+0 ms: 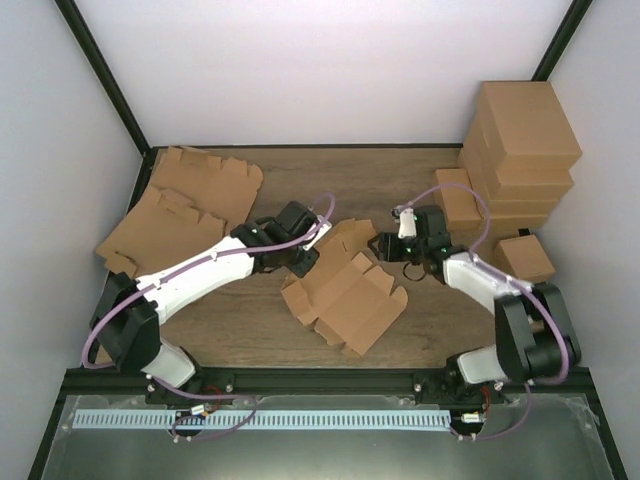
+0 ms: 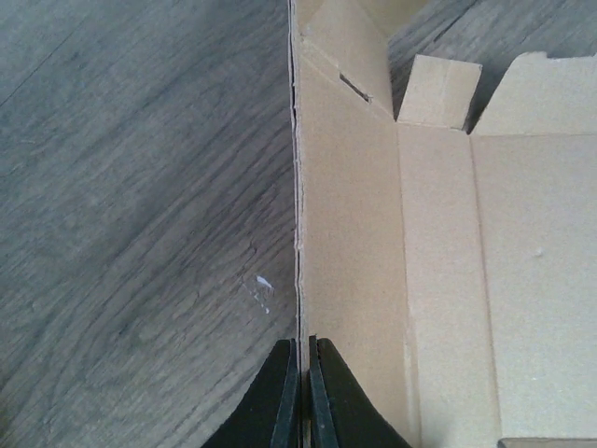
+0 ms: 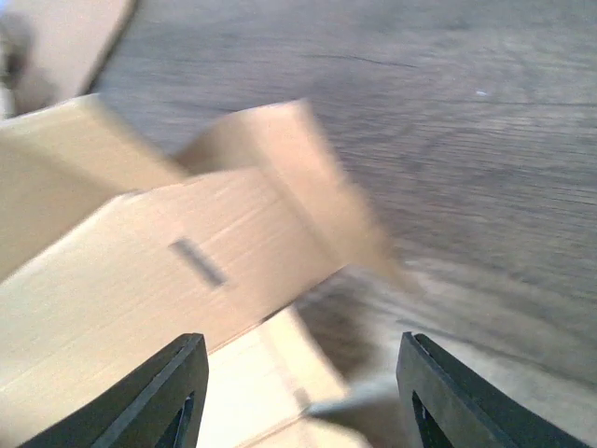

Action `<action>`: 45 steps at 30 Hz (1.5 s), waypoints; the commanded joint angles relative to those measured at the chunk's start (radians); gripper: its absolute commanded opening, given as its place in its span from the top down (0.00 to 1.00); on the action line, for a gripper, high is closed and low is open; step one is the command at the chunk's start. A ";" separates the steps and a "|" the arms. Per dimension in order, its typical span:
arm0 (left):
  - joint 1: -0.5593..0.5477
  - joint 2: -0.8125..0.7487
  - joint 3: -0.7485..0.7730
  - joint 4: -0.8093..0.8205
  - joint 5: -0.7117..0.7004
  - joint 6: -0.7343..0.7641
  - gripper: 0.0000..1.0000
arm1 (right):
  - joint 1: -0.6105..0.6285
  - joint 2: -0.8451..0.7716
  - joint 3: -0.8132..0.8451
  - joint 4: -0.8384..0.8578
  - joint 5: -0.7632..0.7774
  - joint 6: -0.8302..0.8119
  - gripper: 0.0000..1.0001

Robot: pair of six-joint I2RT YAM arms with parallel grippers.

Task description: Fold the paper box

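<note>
Clamped shut on paper box (image 2: 438, 280) edge with left gripper (image 2: 304, 373), anchoring it; right gripper (image 3: 300, 373) wide apart, empty, probably freed for folding.

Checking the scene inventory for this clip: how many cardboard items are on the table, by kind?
Part-folded paper box: 1
Flat cardboard blanks, left side: 2 showing
Closed cardboard boxes, right stack: at least 4, layers hard to separate
Total: at least 7

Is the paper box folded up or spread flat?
Mostly spread: paper box lies open, one side panel pinched upright in the left gripper.
</note>
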 commanded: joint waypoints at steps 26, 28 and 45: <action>0.094 0.040 0.075 0.105 0.353 -0.187 0.96 | 0.512 -0.055 -0.227 0.565 -0.083 0.161 0.99; 0.108 0.045 0.072 0.111 0.365 -0.200 0.96 | 0.560 -0.079 -0.251 0.591 -0.089 0.146 0.99; 0.248 0.056 -0.140 0.336 0.490 -0.373 0.96 | 0.685 0.144 -0.218 0.728 0.096 0.216 0.99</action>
